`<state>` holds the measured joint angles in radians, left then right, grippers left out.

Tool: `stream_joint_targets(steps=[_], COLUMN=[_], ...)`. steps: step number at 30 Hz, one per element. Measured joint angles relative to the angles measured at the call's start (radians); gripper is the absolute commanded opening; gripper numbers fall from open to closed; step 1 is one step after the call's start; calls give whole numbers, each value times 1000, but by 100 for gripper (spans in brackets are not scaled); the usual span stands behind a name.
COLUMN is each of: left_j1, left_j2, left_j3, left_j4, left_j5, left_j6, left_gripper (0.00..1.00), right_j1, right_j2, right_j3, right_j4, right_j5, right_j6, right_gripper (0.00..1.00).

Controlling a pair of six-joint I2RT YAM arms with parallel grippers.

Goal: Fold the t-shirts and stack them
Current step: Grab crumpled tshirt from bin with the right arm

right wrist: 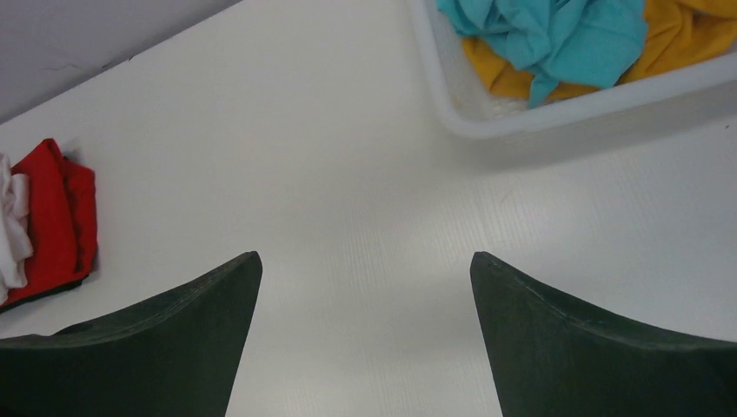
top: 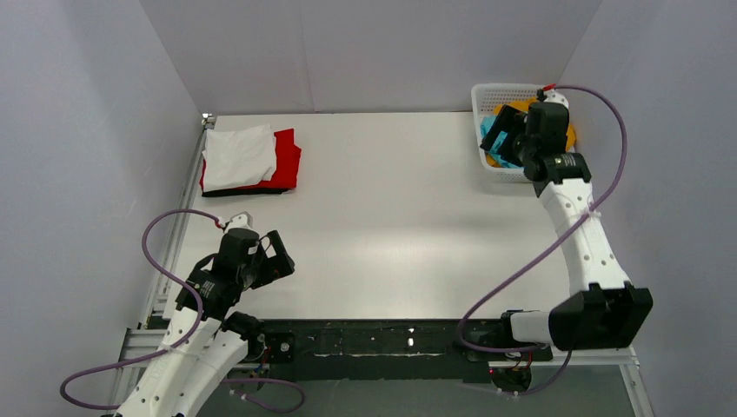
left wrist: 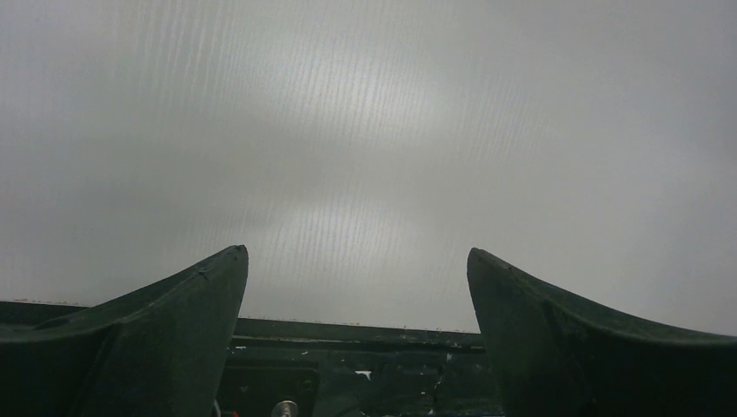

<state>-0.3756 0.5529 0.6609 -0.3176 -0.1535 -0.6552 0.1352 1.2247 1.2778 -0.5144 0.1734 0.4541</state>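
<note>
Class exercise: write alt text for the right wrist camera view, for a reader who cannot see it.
The open right gripper hangs over the bare white table, holding nothing. A white basket at upper right holds a crumpled turquoise t-shirt on a mustard-yellow t-shirt. At the left edge lies a red t-shirt under a white t-shirt.

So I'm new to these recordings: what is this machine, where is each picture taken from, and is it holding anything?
Two robot arms are bolted at the near edge of a white table. One picture looks down from above; the other two come from cameras on each wrist, with the dark fingers at the bottom. The left tool and the right tool are both open and hold nothing. At far left lies a folded stack: white shirt over red shirt, with a black edge beneath. At far right, a white basket holds crumpled turquoise shirt and yellow shirt.
</note>
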Motion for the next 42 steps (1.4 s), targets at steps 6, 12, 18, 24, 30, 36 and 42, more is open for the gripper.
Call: stream_joint_targets(steps=[6, 12, 18, 24, 30, 36, 42], left_j1=[0, 0, 0, 0, 0, 0, 0], left_j2=[0, 0, 5, 8, 12, 13, 18], left_j3=[0, 0, 0, 0, 0, 0, 0], left_j4=[-1, -2, -8, -11, -20, -25, -25], left_j5=[-1, -5, -19, -25, -33, -47, -47], left_j6=[0, 0, 0, -1, -2, -6, -10], left_gripper=[98, 98, 98, 98, 98, 98, 98], right_j1=[-174, -264, -279, -277, -277, -277, -277], right_j2=[381, 758, 934, 941, 1097, 1196, 1178], right_j3=[348, 705, 793, 783, 908, 918, 937], right_j4=[-41, -144, -210, -179, -179, -180, -188], right_j5=[-70, -100, -132, -144, -168, -213, -221], right_j6=[-51, -66, -69, -72, -55, -38, -35], right_gripper=[96, 90, 92, 90, 85, 24, 13])
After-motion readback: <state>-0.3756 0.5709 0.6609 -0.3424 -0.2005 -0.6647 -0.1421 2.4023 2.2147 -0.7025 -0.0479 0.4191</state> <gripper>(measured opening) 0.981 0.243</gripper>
